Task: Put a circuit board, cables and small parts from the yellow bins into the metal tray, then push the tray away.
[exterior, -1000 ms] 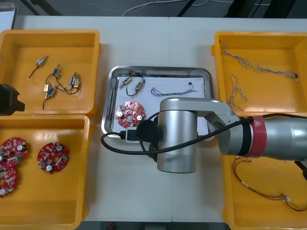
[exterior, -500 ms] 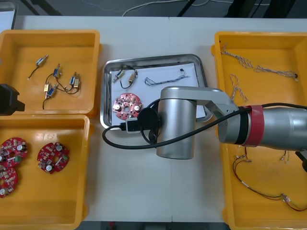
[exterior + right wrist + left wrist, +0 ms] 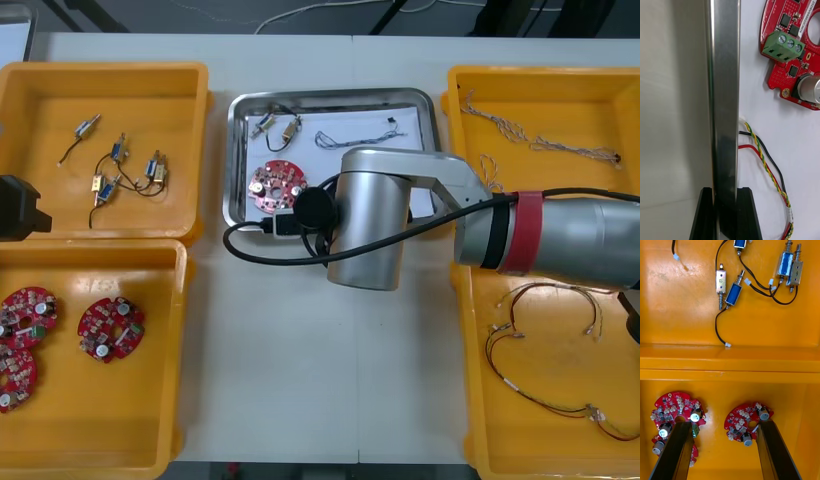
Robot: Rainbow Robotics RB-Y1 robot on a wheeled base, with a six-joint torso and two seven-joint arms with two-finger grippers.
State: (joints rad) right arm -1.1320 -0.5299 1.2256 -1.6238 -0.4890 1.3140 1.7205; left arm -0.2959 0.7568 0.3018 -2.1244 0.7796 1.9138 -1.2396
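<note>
I count four yellow bins [image 3: 198,150], two at each side of the tabletop [image 3: 300,380]. One metal tray [image 3: 330,97] sits between the two far bins.

In the tray I see one round red circuit board [image 3: 277,187], two small metal parts [image 3: 290,127] and one blue and white cable [image 3: 355,137]. In the right wrist view one red and yellow cable [image 3: 765,168] also lies in the tray near the board, with a black wire beside it.

My right arm [image 3: 560,260] reaches in from the right and covers the near right corner of the tray. The right gripper [image 3: 727,215] is at the tray's shiny wall. Its jaws pinch that wall, one on each side of it.

The left gripper [image 3: 723,425] hangs over the near left bin with its jaws spread wide apart. That bin holds three more boards [image 3: 110,328].

The far left bin holds loose parts [image 3: 731,293] with black wires. I count five of them in the left wrist view.

The far right bin holds three twisted cables [image 3: 575,150]. The near right bin holds tangled red and yellow wires [image 3: 545,405], and I cannot count those for sure.
</note>
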